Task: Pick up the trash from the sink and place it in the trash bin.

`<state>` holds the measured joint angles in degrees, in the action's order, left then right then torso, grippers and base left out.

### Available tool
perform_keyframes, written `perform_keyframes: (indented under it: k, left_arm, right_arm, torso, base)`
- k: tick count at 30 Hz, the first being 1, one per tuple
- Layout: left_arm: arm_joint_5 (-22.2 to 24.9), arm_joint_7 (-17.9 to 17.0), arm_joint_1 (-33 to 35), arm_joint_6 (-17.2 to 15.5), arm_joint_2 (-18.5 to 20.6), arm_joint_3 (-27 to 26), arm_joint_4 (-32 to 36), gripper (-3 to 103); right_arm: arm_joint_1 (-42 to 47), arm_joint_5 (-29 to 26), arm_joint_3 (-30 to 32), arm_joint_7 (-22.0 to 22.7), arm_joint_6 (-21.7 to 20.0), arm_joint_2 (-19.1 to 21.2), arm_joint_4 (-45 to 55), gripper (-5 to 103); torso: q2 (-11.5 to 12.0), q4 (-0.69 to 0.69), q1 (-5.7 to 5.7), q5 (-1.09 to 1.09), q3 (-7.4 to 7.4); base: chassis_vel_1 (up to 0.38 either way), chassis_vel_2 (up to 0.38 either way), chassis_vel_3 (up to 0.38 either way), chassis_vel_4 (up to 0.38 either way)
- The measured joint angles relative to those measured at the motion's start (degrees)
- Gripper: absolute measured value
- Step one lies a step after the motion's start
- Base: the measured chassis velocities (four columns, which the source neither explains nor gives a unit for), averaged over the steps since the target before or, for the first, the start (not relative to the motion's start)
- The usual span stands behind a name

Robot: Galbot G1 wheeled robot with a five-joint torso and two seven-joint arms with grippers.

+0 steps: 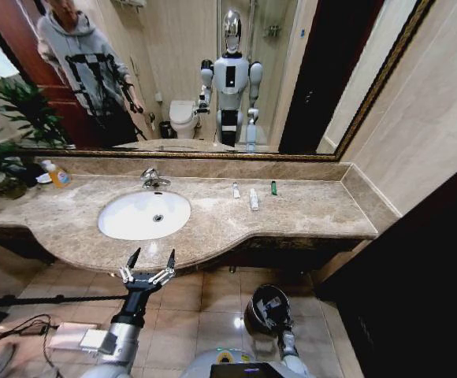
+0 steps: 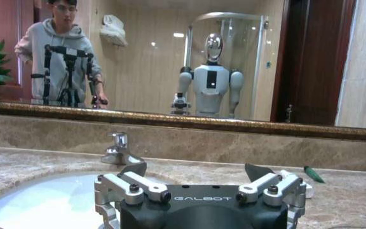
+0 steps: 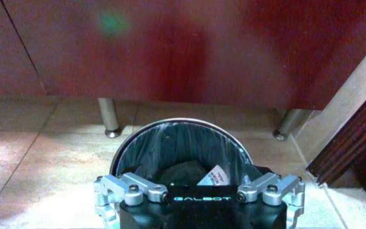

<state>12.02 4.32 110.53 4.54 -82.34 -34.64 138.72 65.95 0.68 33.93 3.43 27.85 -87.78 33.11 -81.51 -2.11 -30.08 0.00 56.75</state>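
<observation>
The left gripper [image 1: 149, 257] was held with jaws spread before the sink [image 1: 118, 228], while toiletries [image 1: 253, 200] lay on the counter [image 1: 307, 209], so a reach into the basin risked missing them.

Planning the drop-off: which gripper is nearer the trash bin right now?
Right. The right gripper hangs directly over the trash bin on the floor. The left gripper is raised, open, at the counter's front edge before the sink.

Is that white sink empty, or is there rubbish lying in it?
Empty. The sink shows bare white around its drain; the small toiletries lie on the countertop beside it.
</observation>
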Motion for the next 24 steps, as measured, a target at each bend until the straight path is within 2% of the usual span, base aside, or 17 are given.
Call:
perform_keyframes:
  k: [4, 7, 8, 11, 16, 21, 24]
  left_arm:
    - [0.0, 0.0, 0.0, 0.0, 0.0, 0.0, 0.0, 100]
    - [0.0, 0.0, 0.0, 0.0, 0.0, 0.0, 0.0, 100]
    - [0.0, 0.0, 0.0, 0.0, 0.0, 0.0, 0.0, 100]
    - [0.0, 0.0, 0.0, 0.0, 0.0, 0.0, 0.0, 100]
    - [0.0, 0.0, 0.0, 0.0, 0.0, 0.0, 0.0, 100]
    - [0.0, 0.0, 0.0, 0.0, 0.0, 0.0, 0.0, 100]
    - [0.0, 0.0, 0.0, 0.0, 0.0, 0.0, 0.0, 100]
  right_arm:
    - [0.5, 0.6, 0.0, 0.3, -0.9, 0.0, 1.1, 100]
    - [3.4, 1.1, -0.1, -0.8, -6.1, 0.3, 6.5, 100]
    - [3.4, 1.1, -0.1, -0.8, -6.1, 0.3, 6.5, 100]
    - [6.8, 0.7, 0.0, -3.1, -9.5, 0.9, 13.4, 100]
    - [10.6, -1.3, 0.1, -3.4, -10.8, 1.7, 22.7, 100]
    - [15.7, -2.7, 1.6, -3.0, -9.0, 2.8, 35.9, 100]
    - [20.1, -6.3, 2.2, -2.9, -11.2, 3.6, 46.2, 100]
  torso:
    - [0.0, 0.0, 0.0, 0.01, 0.0]
    - [0.0, 0.0, 0.0, 0.01, 0.0]
    - [0.0, 0.0, 0.0, 0.01, 0.0]
    - [0.0, 0.0, 0.0, 0.01, 0.0]
    - [0.0, 0.0, 0.0, 0.01, 0.0]
    - [0.0, -0.01, 0.0, 0.01, 0.0]
    - [0.0, 0.0, 0.0, 0.0, 0.0]
  base:
    - [0.0, 0.0, 0.0, 0.0]
    - [0.0, 0.0, 0.0, 0.0]
    - [0.0, 0.0, 0.0, 0.0]
    - [0.0, 0.0, 0.0, 0.0]
    - [0.0, 0.0, 0.0, 0.0]
    - [0.0, 0.0, 0.0, 0.0]
    - [0.0, 0.0, 0.0, 0.0]
